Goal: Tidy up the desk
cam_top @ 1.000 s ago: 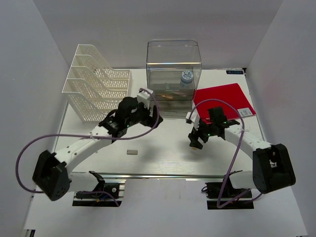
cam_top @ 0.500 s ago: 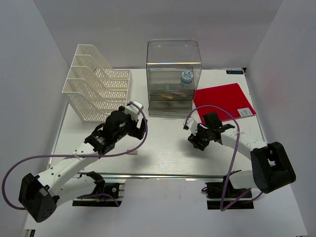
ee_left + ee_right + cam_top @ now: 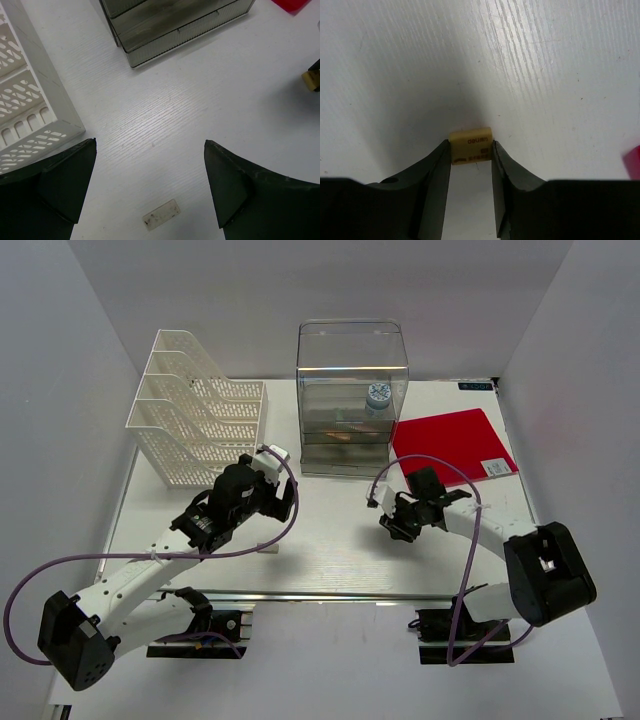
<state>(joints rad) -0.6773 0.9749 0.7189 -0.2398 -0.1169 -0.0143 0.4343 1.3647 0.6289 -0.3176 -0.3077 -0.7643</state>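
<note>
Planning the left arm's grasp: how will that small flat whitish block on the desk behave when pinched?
The whitish block lies flat and low, so it probably won't roll or tip. It looks small, likely light, so a nudge may slide it across the smooth desk. Its thin profile could make a pinch fiddly.

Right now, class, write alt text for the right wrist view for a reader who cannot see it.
The right claw pinches a small yellow rectangular eraser between two black fingers; the flat white desk lies behind.
</note>
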